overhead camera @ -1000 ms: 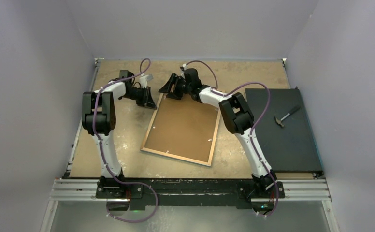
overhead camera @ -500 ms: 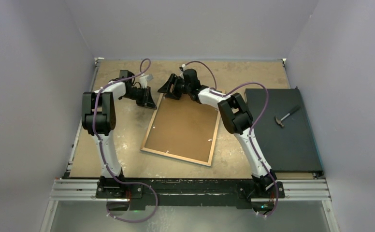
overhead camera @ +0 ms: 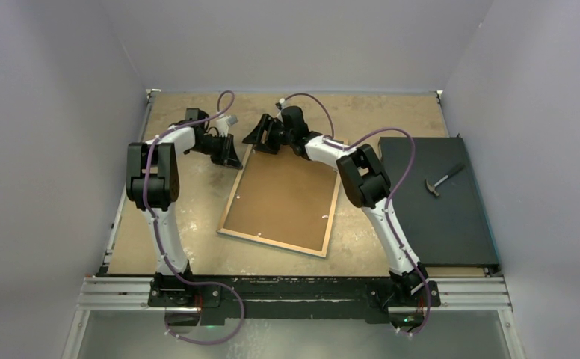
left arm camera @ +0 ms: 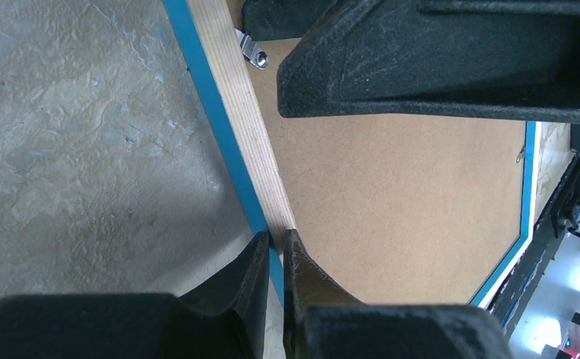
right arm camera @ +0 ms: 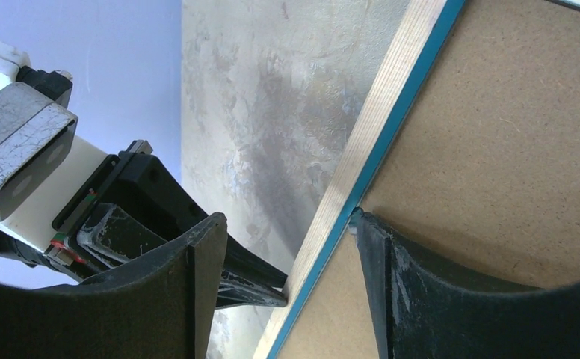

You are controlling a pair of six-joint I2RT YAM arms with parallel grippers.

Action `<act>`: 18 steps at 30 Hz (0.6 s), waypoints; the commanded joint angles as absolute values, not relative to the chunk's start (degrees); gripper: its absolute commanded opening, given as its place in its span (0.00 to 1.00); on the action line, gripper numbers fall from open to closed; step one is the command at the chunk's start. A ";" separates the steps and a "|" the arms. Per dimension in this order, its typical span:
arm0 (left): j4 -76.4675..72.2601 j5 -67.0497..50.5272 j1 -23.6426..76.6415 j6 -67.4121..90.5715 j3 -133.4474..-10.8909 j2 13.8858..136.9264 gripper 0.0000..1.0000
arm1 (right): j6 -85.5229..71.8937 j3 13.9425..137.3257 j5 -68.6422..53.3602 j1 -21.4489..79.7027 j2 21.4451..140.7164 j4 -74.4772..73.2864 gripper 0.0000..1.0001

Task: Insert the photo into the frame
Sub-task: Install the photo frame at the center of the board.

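Observation:
The frame lies with its back up on the table, and a brown backing board sits inside its wood rim. The photo is hidden. My left gripper is shut on the frame's left rim near the far corner. In the left wrist view its fingertips pinch the blue and wood edge. My right gripper is open at the same far corner. In the right wrist view it straddles the rim, with one finger over the board and one over the table.
A black case with a small hammer on it lies at the right. A metal tab sits on the frame's back near the corner. Grey walls close in the table on three sides.
My right gripper has shifted slightly towards the far left over the frame's corner. The left gripper and the frame have not visibly moved.

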State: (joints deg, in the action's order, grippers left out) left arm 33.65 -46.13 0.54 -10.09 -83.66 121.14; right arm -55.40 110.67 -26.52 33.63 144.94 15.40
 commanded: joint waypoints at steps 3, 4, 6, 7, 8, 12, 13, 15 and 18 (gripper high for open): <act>34.97 -43.07 1.94 -12.95 -81.60 119.93 0.06 | -50.07 109.98 -27.38 32.56 142.62 7.74 0.69; 35.10 -42.99 1.98 -13.10 -81.57 119.82 0.06 | -49.35 110.22 -27.18 32.26 142.38 7.55 0.69; 35.23 -42.77 1.85 -13.24 -81.64 119.58 0.06 | -47.90 110.93 -26.16 32.01 142.12 6.56 0.69; 35.24 -42.72 1.90 -13.22 -81.65 119.54 0.06 | -47.13 111.59 -25.74 31.99 142.24 5.85 0.69; 35.31 -42.72 1.85 -13.29 -81.65 119.58 0.06 | -46.50 112.02 -25.41 31.98 142.29 5.25 0.69; 35.34 -42.76 1.93 -13.35 -81.51 119.55 0.06 | -45.61 112.32 -24.84 31.97 142.92 5.29 0.68; 35.29 -42.72 1.91 -13.29 -81.40 119.53 0.06 | -45.16 112.28 -24.54 31.99 143.05 5.14 0.68; 35.24 -42.71 1.90 -13.33 -81.34 119.52 0.06 | -44.41 111.99 -25.40 32.25 143.32 5.37 0.67; 35.20 -42.84 1.85 -13.23 -81.34 119.65 0.06 | -43.52 112.70 -27.23 32.59 144.35 4.83 0.67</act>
State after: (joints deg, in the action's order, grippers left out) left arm 33.39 -45.01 0.82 -11.14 -83.05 120.27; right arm -47.68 111.63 -26.89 32.62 143.98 10.70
